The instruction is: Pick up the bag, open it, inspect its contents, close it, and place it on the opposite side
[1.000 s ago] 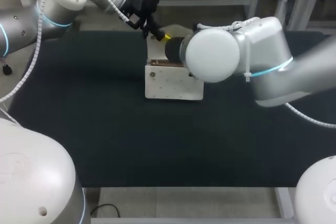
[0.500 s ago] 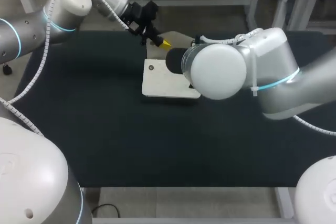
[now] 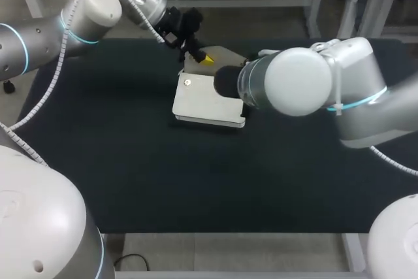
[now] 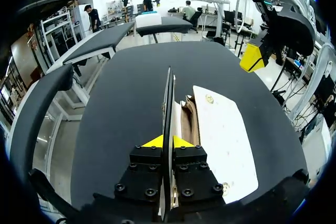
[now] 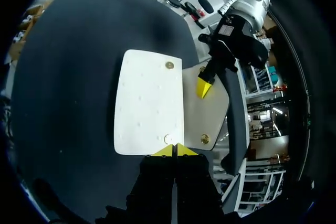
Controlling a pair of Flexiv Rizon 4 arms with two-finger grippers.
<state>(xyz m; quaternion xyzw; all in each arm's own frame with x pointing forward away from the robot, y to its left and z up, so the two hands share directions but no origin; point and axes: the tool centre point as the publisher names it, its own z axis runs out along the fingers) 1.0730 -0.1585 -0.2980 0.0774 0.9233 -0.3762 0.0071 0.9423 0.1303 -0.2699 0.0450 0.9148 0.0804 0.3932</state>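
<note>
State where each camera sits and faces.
Head view: fixed above and behind, looking down on the table; left arm and right arm meet at the bag.
Left wrist view: rides that wrist, looks along the left gripper over the bag toward the right gripper.
Right wrist view: rides that wrist, looks past the right gripper onto the bag and left gripper.
Both wrist views share the bag and each other's gripper.

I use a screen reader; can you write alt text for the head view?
A white bag is held above the dark table, toward its far middle. The left tool, coming from the far left, meets the bag's far edge; the right arm comes from the right, its bulk hiding its tool.
</note>
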